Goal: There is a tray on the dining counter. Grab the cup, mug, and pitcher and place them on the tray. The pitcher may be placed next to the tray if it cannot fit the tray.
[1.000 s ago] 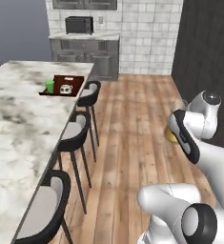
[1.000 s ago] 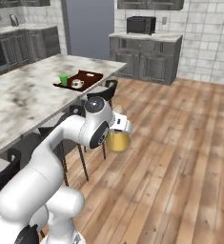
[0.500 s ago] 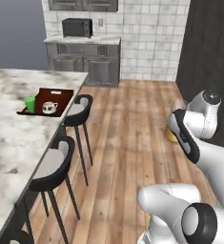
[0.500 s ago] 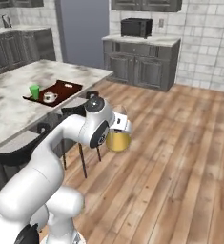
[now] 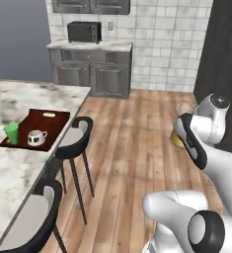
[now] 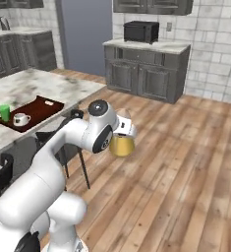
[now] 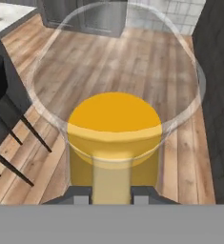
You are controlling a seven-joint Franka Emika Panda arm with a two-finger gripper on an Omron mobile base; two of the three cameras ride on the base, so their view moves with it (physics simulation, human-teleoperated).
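My gripper (image 6: 125, 131) is shut on the pitcher (image 6: 122, 145), a clear cone with an amber body, held in the air over the wooden floor. In the hand view the pitcher (image 7: 114, 128) sits right between my fingertips (image 7: 80, 193). From the left base it shows as the pitcher (image 5: 177, 140) beside my forearm. The dark red-brown tray (image 5: 49, 121) lies on the marble dining counter (image 5: 19, 96). On the tray stand the green cup (image 5: 11, 133) and the white mug (image 5: 36, 138). From the right base I see the tray (image 6: 41, 105), the cup (image 6: 4, 112) and the mug (image 6: 21, 118).
Two black bar stools (image 5: 78, 136) (image 5: 36, 217) stand along the counter's edge between me and the tray. Grey cabinets with a microwave (image 5: 84, 32) line the back wall. Wooden floor (image 5: 132, 143) lies open beside the stools.
The whole scene has shifted in both base views, so the base has driven; the counter end and tray now look closer. The arm still holds the pitcher in the same pose.
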